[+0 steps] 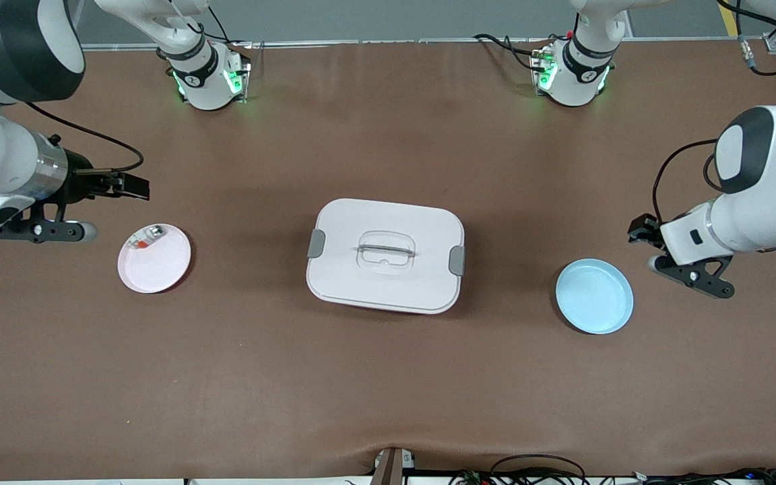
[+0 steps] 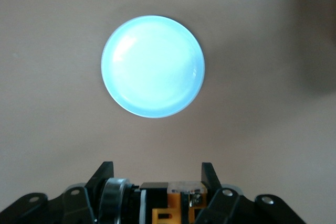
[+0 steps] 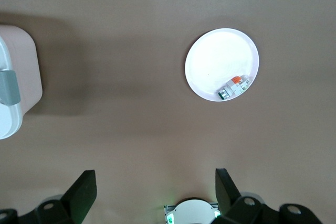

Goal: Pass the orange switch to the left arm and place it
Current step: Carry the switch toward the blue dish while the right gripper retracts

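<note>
Front view gives us three containers on the brown desk (image 1: 388, 377). The large white rounded-rectangular plastic box (image 1: 385, 269) sits in the middle with its lid on and grey clasps at both ends, so we cannot see inside. The round pale pink plate (image 1: 159, 266) toward the right arm's end carries a small clear-and-silver piece with a red bit (image 1: 147, 237), lying against the rim farther from the front camera. The round light blue plate (image 1: 594, 296) toward the left arm's end shows only its own pale surface. The left tool (image 1: 638, 232) hangs over the desk just beside that blue plate, pinching the orange switch (image 2: 168, 211) between its fingers. The right tool (image 1: 125, 185) waits, spread wide, over the desk near the pink plate.
</note>
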You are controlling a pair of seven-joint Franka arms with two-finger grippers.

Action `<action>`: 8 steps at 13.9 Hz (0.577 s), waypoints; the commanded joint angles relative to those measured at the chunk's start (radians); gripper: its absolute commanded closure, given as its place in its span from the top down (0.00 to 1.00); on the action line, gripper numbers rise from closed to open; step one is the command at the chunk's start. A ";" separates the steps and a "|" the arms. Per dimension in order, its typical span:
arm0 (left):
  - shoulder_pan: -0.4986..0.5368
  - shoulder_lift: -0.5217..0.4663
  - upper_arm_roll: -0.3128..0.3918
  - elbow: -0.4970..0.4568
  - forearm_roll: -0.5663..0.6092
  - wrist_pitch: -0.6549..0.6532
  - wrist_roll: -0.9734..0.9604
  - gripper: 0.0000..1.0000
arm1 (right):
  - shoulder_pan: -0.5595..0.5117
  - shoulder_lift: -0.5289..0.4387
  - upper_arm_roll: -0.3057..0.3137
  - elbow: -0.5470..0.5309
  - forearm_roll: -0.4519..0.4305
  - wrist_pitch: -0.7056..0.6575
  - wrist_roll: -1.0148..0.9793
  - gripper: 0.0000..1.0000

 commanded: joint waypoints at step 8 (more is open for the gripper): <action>0.002 0.121 -0.007 0.012 0.034 0.217 -0.141 0.38 | -0.082 -0.013 0.008 0.092 -0.002 -0.090 0.001 1.00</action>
